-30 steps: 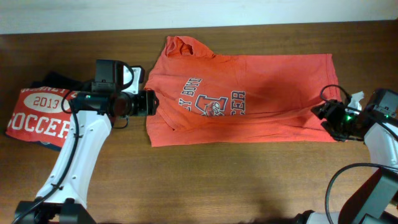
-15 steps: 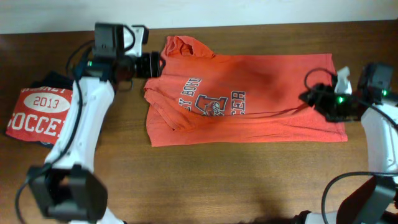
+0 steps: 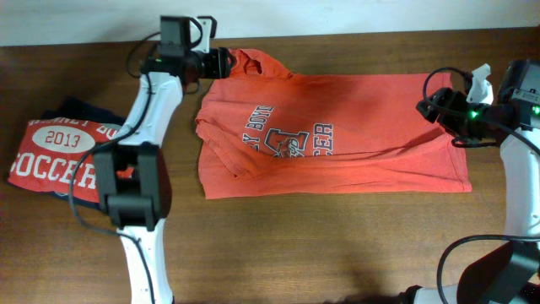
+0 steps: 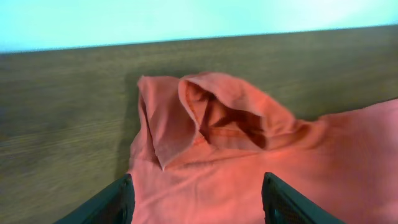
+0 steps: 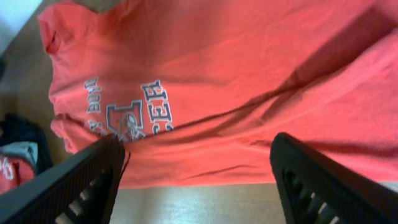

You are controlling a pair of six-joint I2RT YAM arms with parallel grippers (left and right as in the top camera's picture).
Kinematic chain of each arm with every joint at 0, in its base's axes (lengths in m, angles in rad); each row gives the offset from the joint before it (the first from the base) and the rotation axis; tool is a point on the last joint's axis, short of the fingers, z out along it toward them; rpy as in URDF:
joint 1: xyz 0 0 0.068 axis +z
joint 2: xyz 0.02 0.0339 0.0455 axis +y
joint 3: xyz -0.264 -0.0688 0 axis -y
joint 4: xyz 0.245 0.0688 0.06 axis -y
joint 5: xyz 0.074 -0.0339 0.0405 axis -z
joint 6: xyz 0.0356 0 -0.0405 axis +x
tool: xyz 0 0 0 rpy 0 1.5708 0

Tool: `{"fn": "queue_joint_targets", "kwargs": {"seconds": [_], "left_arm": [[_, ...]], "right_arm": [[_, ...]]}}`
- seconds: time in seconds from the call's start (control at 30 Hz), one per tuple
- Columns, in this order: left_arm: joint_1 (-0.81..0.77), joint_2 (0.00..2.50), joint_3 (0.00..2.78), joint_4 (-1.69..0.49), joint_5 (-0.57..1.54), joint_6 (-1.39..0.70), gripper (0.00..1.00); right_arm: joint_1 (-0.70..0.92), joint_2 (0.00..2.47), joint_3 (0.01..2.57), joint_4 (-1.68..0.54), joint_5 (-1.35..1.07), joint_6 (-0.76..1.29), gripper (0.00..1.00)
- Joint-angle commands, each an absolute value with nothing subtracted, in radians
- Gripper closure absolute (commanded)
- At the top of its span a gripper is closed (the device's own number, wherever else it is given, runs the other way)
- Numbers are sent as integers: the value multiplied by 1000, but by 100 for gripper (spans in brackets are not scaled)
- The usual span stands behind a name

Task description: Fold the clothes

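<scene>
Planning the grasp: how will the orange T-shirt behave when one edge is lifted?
Probably floppy: the orange T-shirt lies in soft creases and bunches. Likely light; the fabric looks thin. The rest may drag across the wooden table.

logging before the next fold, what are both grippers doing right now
Left gripper: open, holding nothing, at the T-shirt.
Right gripper: open, holding nothing.

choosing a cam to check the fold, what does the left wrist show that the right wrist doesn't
Left wrist, closer up: the shirt's bunched corner and the pale wall beyond the table. Right wrist only: the lettering, a long crease, and dark clothes at the frame edge. Both: the shirt, the table, and an open gripper, the left gripper and the right gripper.
</scene>
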State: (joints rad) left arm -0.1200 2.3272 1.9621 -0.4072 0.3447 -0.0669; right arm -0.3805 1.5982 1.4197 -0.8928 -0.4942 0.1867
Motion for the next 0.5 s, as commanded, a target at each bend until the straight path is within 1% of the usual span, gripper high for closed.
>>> {"fn": "queue_joint_targets", "kwargs": {"seconds": [0.0,0.13,0.2,0.33,0.47], "left_arm": [[-143,2413,1979,-327,350,-20,35],[-155,2461,1979,-249,336,-3,37],[-159,2476,1979,-241,332,-2,42],[-163,2499,1979,-252,249,-2,52],[-157,2499,1980,-250,230,-2,72]], "right_arm": [[-377,1607,1439,-916,-485,191,23],[-377,1608,1439,-950,-479,187,23],[-377,1607,1439,-959,-466,187,23],[-377,1607,1439,-966,-442,188,23],[-377,1608,1439,-957,-392,188,24]]}}
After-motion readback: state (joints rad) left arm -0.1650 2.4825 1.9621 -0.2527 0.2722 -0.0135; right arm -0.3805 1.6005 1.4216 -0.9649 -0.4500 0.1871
